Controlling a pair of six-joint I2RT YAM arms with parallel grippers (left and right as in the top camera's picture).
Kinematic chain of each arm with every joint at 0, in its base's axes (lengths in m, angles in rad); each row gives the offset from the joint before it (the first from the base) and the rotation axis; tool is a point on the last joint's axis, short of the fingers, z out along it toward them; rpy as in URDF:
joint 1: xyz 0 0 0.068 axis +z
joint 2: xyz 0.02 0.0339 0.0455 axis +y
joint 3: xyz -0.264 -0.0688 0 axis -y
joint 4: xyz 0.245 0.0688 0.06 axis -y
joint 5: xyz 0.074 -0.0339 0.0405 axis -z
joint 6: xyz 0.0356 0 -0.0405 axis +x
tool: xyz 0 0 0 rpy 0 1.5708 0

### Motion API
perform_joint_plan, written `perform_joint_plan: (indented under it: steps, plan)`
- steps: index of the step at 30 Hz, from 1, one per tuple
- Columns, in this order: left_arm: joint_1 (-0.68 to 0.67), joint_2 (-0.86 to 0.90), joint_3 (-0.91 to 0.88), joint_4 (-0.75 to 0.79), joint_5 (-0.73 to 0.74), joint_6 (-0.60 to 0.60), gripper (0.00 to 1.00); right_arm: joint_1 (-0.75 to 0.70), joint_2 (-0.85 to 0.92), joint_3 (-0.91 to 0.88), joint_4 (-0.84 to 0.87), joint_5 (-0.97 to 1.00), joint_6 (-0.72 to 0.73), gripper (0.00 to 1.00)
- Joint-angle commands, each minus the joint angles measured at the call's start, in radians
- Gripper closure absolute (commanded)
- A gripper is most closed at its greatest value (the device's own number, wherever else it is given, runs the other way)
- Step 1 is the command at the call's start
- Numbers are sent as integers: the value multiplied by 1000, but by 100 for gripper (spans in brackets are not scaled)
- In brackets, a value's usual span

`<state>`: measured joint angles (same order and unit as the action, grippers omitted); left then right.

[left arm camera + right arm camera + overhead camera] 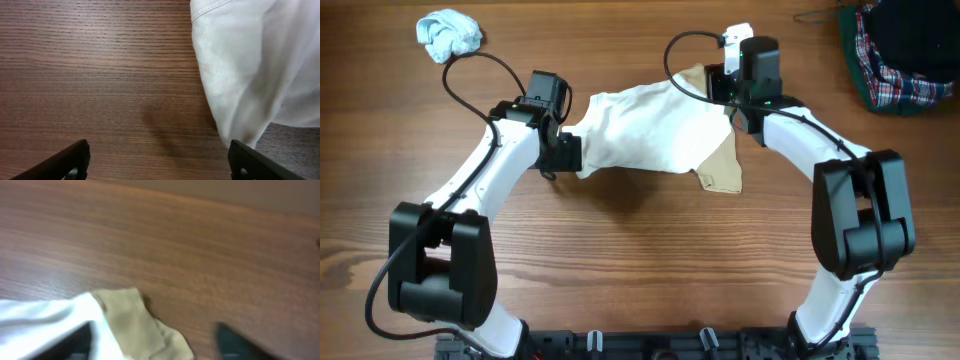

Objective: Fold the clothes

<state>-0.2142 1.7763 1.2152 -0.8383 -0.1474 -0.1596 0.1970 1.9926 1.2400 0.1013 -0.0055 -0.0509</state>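
Note:
The clothes point(655, 130) are one cream-white garment lying crumpled in the middle of the table, with a tan patch point(722, 168) at its front right corner. My left gripper point(572, 152) sits at the garment's left end. In the left wrist view it point(160, 167) is open over bare wood, and the white fabric point(250, 65) hangs just past its right finger point(250, 162). My right gripper point(718, 85) is at the garment's back right corner. In the blurred right wrist view it point(155, 347) is open, with a tan fold point(132, 322) lying between its dark fingers point(235, 340).
A light-blue cloth wad point(450, 33) lies at the back left. Plaid fabric point(900, 60) is heaped at the back right corner. Black cables loop above both wrists. The arm bases stand along the front edge of the wooden table point(640, 270).

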Motion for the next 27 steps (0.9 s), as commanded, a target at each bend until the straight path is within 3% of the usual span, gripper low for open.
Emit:
perform_joint_plan:
  steps: [1,9,12,17,21,27]
  plan:
    - [3,-13,-5,0,9,-5,11,-23,12,18,-39,43,3,0]
    - [2,-13,-5,2,36,-6,12,-45,13,18,-99,-336,52,0]
    - [2,-13,-5,2,36,-6,12,-45,13,18,-58,-282,54,12]
    - [2,-13,-5,5,35,-6,12,-45,35,18,-35,-280,172,21]
    - [2,-13,-5,4,35,-6,11,-34,101,17,-8,-220,346,22]
    - [2,-13,-5,5,35,-6,11,-31,139,18,40,-216,375,22]
